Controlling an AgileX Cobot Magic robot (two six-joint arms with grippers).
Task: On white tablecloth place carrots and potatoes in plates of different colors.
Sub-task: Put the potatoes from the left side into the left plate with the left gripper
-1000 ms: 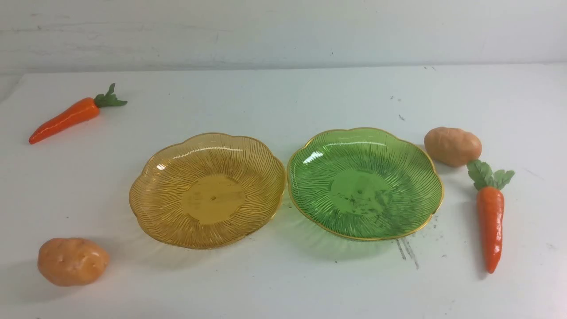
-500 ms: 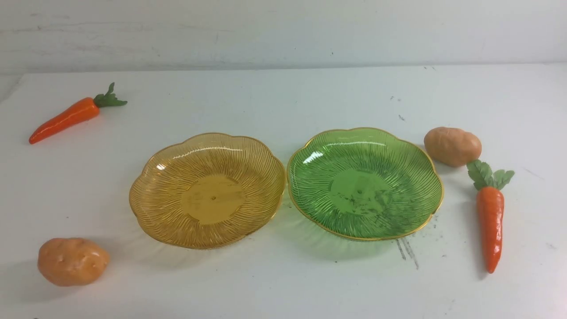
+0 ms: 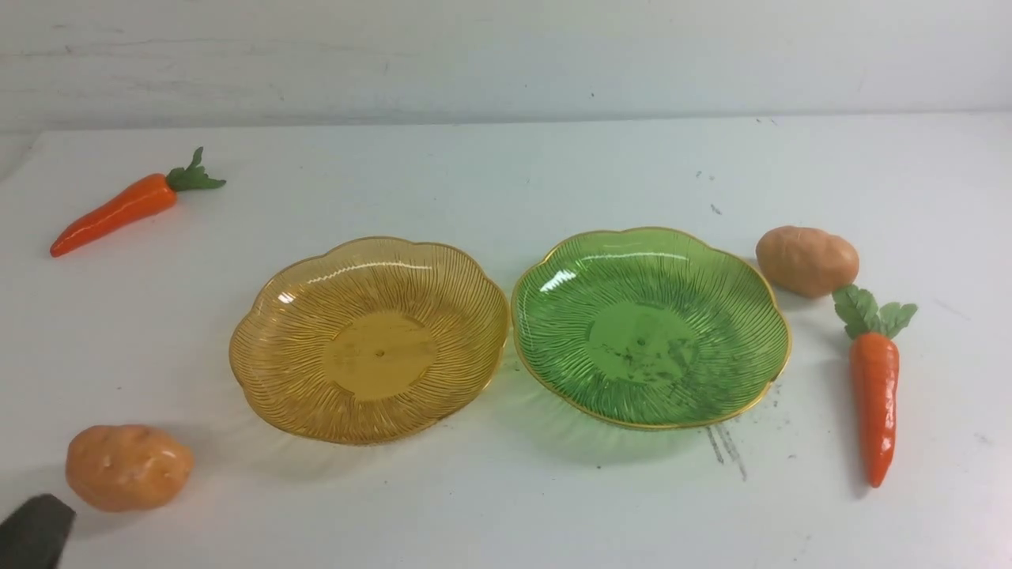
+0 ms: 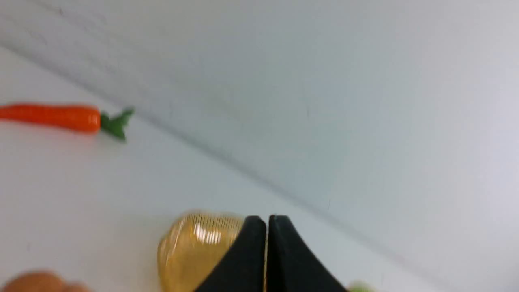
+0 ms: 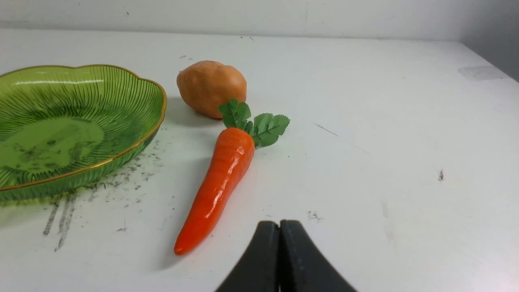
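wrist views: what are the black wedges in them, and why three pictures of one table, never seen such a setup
It is a two-armed robot. The front view looks forward from between the arms; each other picture comes from a camera on one wrist. The black wedges are the left gripper and right gripper, jaws shut, holding nothing. On the white tablecloth sit an amber plate and a green plate, side by side, both empty. The far-left carrot and near-left potato lie on the robot's left; the right potato and right carrot lie beside the green plate.
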